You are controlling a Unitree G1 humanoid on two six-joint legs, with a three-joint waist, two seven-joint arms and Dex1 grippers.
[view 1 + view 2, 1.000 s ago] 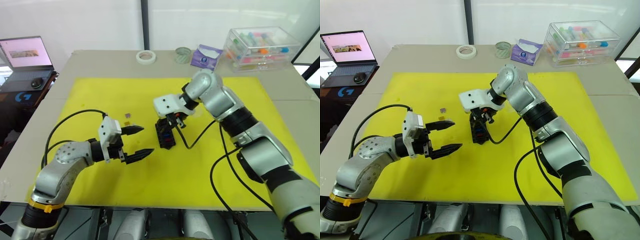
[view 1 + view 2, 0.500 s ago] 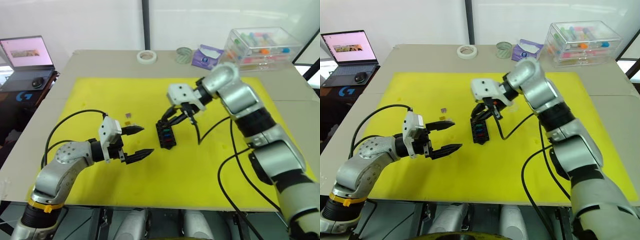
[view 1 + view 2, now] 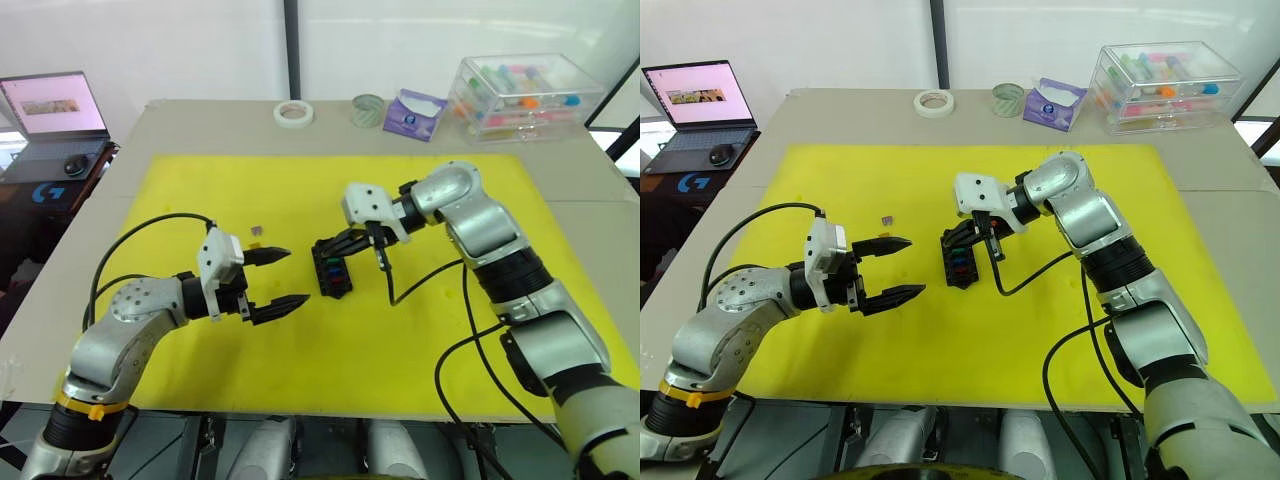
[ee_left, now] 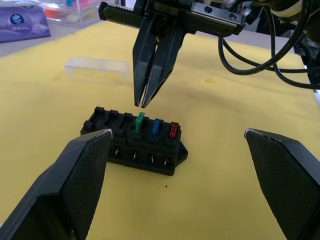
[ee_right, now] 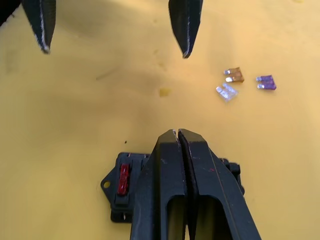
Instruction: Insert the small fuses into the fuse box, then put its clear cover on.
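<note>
Right gripper [image 4: 142,104] pinched together, empty, over fuse box [image 4: 135,145] | left gripper [image 3: 278,278] spread apart | three seated | next: pick loose fuses [image 5: 245,82] singly, blades down.

The left gripper [image 3: 277,278] hovers at the near left, arm bent at the elbow, its fingers [image 3: 266,255] spread wide and pointing right. The right gripper [image 4: 141,104] reaches in from the far right, fingers pressed together, tips angled down and leftward.
</note>
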